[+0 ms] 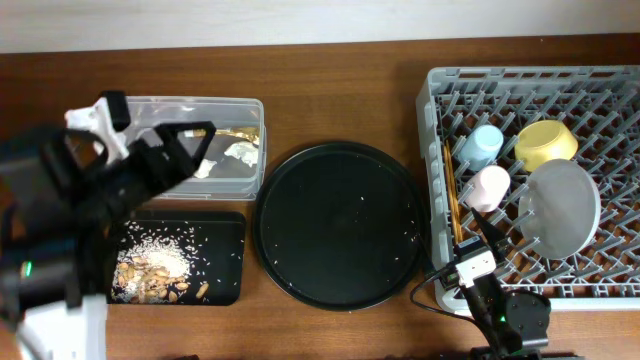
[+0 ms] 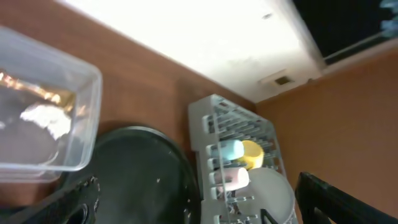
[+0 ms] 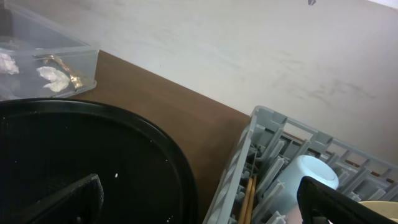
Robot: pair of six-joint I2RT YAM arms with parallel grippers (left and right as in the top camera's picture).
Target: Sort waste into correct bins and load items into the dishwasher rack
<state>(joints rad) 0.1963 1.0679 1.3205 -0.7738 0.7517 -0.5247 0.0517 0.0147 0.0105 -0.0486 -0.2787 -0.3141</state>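
Observation:
The clear tub (image 1: 150,104) holds the gold foil wrapper (image 1: 245,133) and white tissue wads (image 1: 240,152). The black rectangular tray (image 1: 225,255) holds beige food scraps and rice crumbs (image 1: 150,268). The grey rack (image 1: 435,110) holds the blue cup (image 1: 483,145), pink cup (image 1: 490,187), yellow bowl (image 1: 546,143), pale plate (image 1: 563,207) and chopsticks (image 1: 452,205). My left gripper (image 1: 192,150) is open and empty above the tub. My right gripper (image 1: 478,240) is open and empty at the rack's front left corner.
The large round black tray (image 1: 340,225) lies between the bins and the rack, with a few white crumbs on it. It also shows in the left wrist view (image 2: 137,180) and the right wrist view (image 3: 93,143). A wall stands behind the table.

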